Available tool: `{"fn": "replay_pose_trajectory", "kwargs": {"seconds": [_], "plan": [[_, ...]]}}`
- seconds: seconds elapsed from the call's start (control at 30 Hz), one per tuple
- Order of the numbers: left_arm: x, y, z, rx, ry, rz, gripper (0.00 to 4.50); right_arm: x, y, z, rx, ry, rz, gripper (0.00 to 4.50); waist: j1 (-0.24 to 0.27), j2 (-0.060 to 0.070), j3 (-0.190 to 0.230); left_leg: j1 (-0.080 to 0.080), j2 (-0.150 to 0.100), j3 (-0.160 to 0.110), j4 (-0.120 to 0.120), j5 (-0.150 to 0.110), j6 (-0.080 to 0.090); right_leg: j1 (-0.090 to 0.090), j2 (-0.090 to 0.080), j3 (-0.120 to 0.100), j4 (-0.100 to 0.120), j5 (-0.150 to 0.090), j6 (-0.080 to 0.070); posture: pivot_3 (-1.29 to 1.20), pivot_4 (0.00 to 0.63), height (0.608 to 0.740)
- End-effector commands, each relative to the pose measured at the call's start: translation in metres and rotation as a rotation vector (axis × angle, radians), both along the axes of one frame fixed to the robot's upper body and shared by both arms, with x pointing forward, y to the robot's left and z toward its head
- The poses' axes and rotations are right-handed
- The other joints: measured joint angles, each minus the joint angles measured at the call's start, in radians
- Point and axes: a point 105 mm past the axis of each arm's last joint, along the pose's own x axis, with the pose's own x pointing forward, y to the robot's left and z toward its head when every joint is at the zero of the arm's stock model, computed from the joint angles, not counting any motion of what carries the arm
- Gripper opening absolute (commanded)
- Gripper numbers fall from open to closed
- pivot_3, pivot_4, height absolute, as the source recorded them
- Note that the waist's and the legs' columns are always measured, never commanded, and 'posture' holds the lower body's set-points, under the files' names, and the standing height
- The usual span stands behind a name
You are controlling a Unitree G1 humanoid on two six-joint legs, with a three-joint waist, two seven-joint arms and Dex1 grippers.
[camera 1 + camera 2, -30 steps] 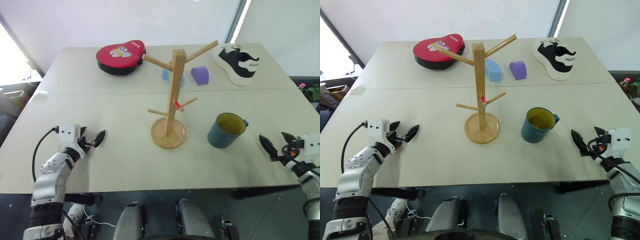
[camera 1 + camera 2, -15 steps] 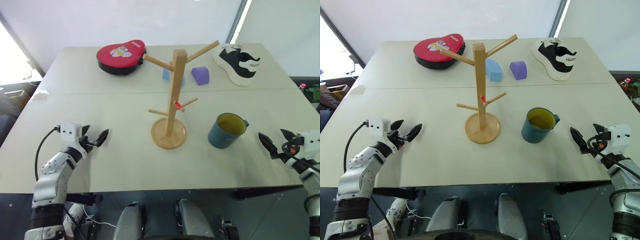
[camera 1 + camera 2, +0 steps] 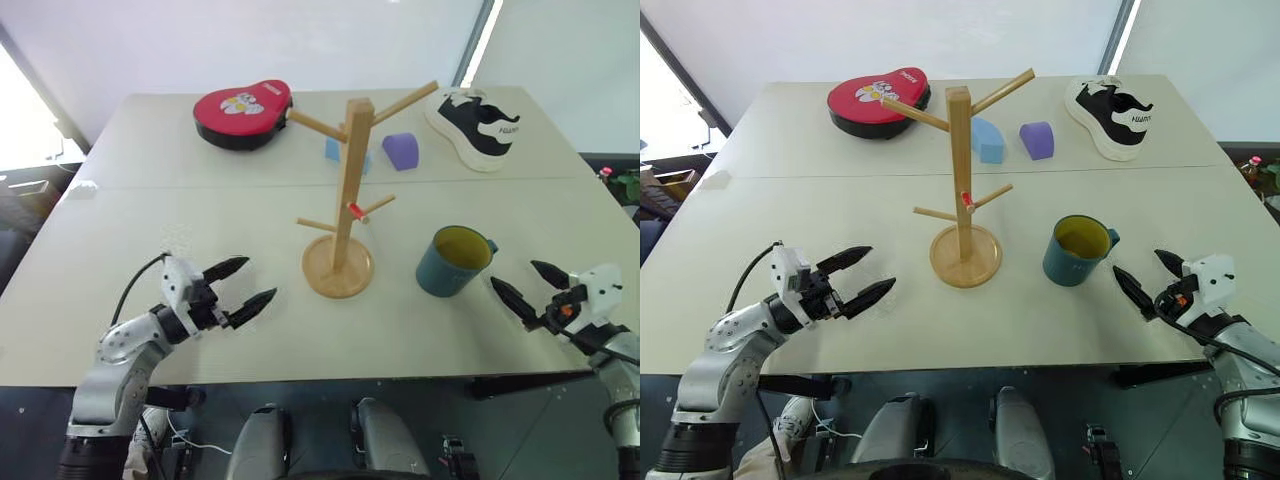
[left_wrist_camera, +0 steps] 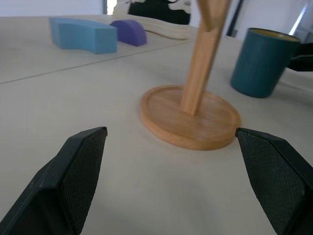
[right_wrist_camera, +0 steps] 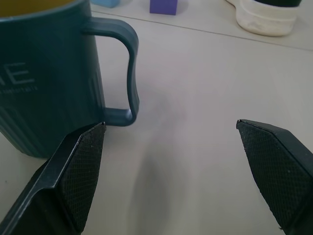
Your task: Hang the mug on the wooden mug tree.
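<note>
I'm watching the mug [image 3: 455,261] standing upright on the tabletop [image 3: 250,215], right of centre and toward the near edge, its handle turned to the far right. Just left of it the wooden mug tree [image 3: 342,200] is standing at the middle of the tabletop, its pegs bare, a small red mark on the post.

I'm holding my right gripper [image 3: 522,289] low by the near right corner, jaws spread wide and gripping nothing; in the right wrist view the mug's handle [image 5: 122,68] is sitting just ahead of one finger [image 5: 73,176].

My left gripper [image 3: 238,288] is hanging over the near left part of the tabletop, jaws wide apart and empty, pointing toward the tree's round base [image 4: 190,117].

Along the far edge I'm seeing a red pad [image 3: 242,113], a blue block [image 3: 985,139], a purple block [image 3: 400,150] and a black-and-white shoe [image 3: 476,122].
</note>
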Motion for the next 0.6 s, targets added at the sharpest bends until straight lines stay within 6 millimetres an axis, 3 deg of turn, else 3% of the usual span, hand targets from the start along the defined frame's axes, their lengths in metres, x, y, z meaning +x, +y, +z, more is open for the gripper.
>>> {"fn": "replay_pose_trajectory", "kwargs": {"seconds": [0.03, 0.23, 0.6], "plan": [[-0.010, -0.013, 0.006, 0.010, -0.011, -0.097, 4.50, 0.009, 0.008, 0.013, -0.011, -0.062, 0.036, 4.44, -0.001, 0.000, 0.000, 0.000, 0.000, 0.000, 0.000, 0.000, 0.000, 0.000, 0.000, 0.000, 0.000, 0.000, 0.000, 0.00, 0.150, 0.735], [-0.015, -0.025, 0.005, 0.030, -0.006, -0.165, 4.50, 0.020, 0.015, 0.016, -0.013, -0.076, 0.078, 4.44, 0.001, 0.000, 0.000, -0.001, 0.000, 0.000, 0.000, 0.000, 0.000, 0.000, 0.003, 0.000, -0.001, 0.000, 0.000, 0.00, 0.150, 0.735], [-0.012, -0.030, 0.005, 0.024, -0.019, -0.198, 4.50, 0.037, 0.017, 0.010, 0.017, -0.082, 0.103, 4.44, -0.001, 0.000, 0.000, 0.000, 0.000, 0.000, 0.000, 0.000, 0.000, 0.000, 0.005, 0.000, 0.000, 0.000, 0.000, 0.00, 0.150, 0.735]]}}
